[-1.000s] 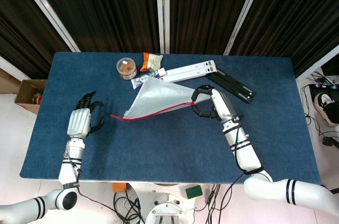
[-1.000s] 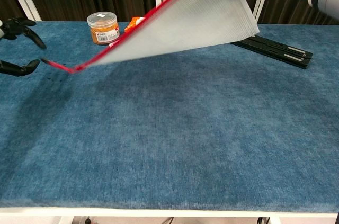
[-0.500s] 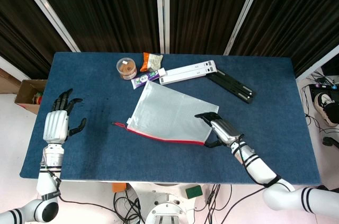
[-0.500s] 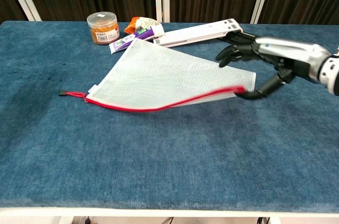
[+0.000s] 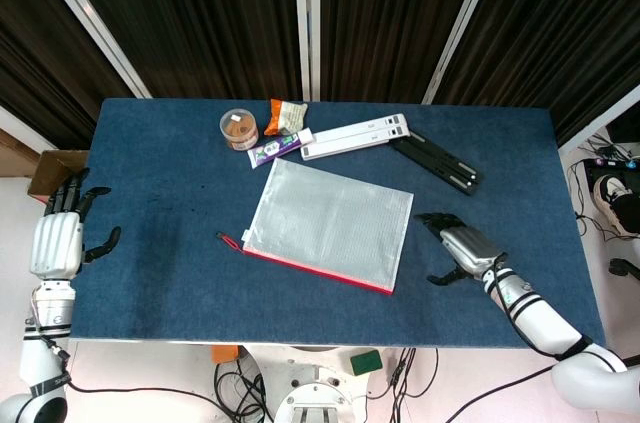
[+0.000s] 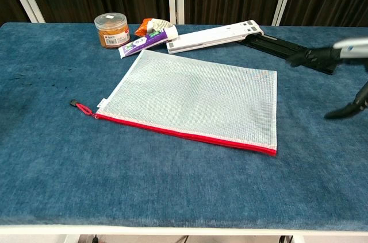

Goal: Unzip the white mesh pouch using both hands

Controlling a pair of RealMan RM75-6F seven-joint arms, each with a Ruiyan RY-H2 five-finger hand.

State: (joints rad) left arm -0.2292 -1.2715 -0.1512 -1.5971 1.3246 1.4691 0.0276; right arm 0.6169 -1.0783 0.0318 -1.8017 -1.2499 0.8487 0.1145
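The white mesh pouch (image 5: 332, 221) (image 6: 196, 98) lies flat in the middle of the blue table, its red zipper (image 5: 315, 269) (image 6: 184, 132) along the near edge. A red pull tab (image 5: 227, 240) (image 6: 81, 107) sticks out at the pouch's left corner. My right hand (image 5: 461, 249) (image 6: 339, 76) hovers just right of the pouch, fingers spread, holding nothing. My left hand (image 5: 58, 237) is over the table's left edge, fingers apart and empty; the chest view does not show it.
At the far side stand a clear jar with orange contents (image 5: 239, 128) (image 6: 112, 30), an orange snack packet (image 5: 288, 116), a purple tube (image 5: 274, 149) (image 6: 144, 42), a white flat stand (image 5: 356, 135) (image 6: 215, 35) and a black one (image 5: 438, 163). A cardboard box (image 5: 55, 169) sits beyond the left edge.
The right hand let go of the pouch, which dropped flat on the table, and drew back to the right. The left hand pulled away leftward, to above the table's left edge.
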